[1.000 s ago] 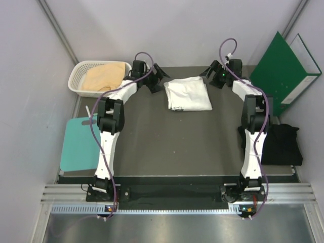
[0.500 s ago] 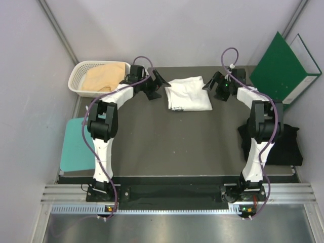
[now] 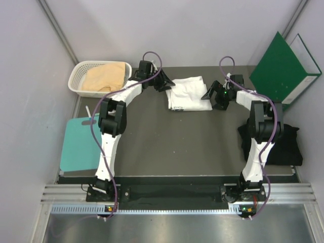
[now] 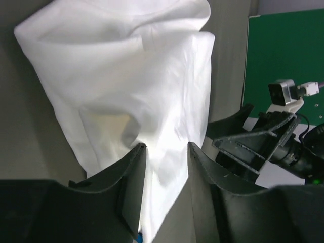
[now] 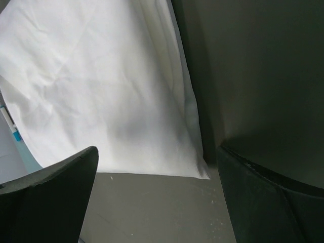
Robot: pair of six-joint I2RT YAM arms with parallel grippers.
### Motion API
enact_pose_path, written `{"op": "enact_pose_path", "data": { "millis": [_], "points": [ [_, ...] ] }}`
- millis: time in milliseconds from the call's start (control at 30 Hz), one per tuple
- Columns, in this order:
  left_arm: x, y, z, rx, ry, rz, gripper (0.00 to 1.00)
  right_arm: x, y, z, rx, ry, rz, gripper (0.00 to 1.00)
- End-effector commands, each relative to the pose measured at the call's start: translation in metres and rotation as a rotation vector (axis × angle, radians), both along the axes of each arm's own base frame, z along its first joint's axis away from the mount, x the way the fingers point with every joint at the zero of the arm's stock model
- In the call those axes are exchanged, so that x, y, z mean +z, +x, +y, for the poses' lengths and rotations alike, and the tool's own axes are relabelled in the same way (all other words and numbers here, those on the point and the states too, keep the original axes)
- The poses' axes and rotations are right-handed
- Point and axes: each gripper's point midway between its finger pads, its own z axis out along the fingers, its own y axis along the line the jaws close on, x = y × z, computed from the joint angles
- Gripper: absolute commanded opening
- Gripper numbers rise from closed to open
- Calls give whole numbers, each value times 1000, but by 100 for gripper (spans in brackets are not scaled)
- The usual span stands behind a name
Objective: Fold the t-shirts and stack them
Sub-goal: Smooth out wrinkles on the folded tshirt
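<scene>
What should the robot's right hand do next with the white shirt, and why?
Probably the right gripper should ease a little further onto the right edge of the white t-shirt and close. Its jaws stand wide open right at that edge and grip nothing, while the left gripper is closing above the cloth on the opposite side.
</scene>
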Motion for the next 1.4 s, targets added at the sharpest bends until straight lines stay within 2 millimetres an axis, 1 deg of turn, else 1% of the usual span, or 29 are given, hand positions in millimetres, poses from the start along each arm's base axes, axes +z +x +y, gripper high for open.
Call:
{"op": "enact_pose_path", "data": {
  "millis": [0,100,133,200,233,367,400,433,500,533,567,600,633,667,700,800,867,967,1000,1067,1100,1167,1200,1267,1333,1367],
  "points": [
    [4,21,-3,2,-17,-41,30,26,-2,-3,25,-8,-55,100],
    [-5,25,-5,7,-18,-35,11,26,-5,-8,14,-9,-49,100],
    [-8,26,-4,10,-15,-33,0,26,-5,-10,12,-12,-51,100],
    [-4,29,-5,9,-27,-52,0,27,-8,-10,12,-14,-48,100],
    [2,30,-6,8,-33,-68,0,27,-5,-29,-24,-18,-49,100],
    [20,36,-3,16,-50,-110,0,23,-10,-38,-40,-24,-35,99],
    [21,36,-2,19,-49,-110,1,22,-10,-40,-46,-23,-31,100],
    [27,35,0,19,-49,-117,4,22,-12,-41,-46,-24,-30,100],
    [35,31,3,15,-37,-128,34,20,-13,-40,-46,-22,-26,100],
    [32,29,6,20,-25,-112,49,21,-12,-41,-48,-20,-30,100],
    [35,28,8,19,-6,-127,62,20,-13,-40,-49,-18,-28,100],
    [30,25,11,23,13,-119,66,18,-13,-39,-49,-12,-23,100],
    [39,26,15,41,34,-143,68,17,-14,-39,-51,-10,-20,100],
    [37,24,21,45,67,-144,69,16,-14,-39,-51,-10,-19,100],
    [40,23,23,49,81,-154,70,16,-14,-39,-51,-8,-17,99],
    [25,22,35,71,161,-136,70,13,-13,-38,-48,-5,-14,100],
    [18,22,39,77,193,-134,69,11,-12,-38,-47,-1,-8,100],
    [2,21,44,81,230,-101,69,11,-10,-38,-50,0,-8,100],
    [-7,20,44,79,239,-84,69,11,-10,-38,-50,0,-8,100],
    [-13,21,42,74,232,-74,68,11,-8,-39,-51,-1,-6,100],
    [-21,21,41,70,233,-60,68,11,-8,-39,-51,0,-3,100],
    [-24,23,39,69,224,-56,66,11,-6,-40,-55,0,-1,100],
    [-30,24,38,70,223,-47,66,12,-4,-42,-58,-3,-5,100],
    [-32,27,34,70,201,-47,63,13,-3,-43,-58,-4,-7,100],
    [-29,34,28,80,161,-60,62,11,-4,-43,-59,-2,2,100],
    [-38,35,27,78,154,-44,59,11,-3,-44,-60,-2,2,100]
  ]
}}
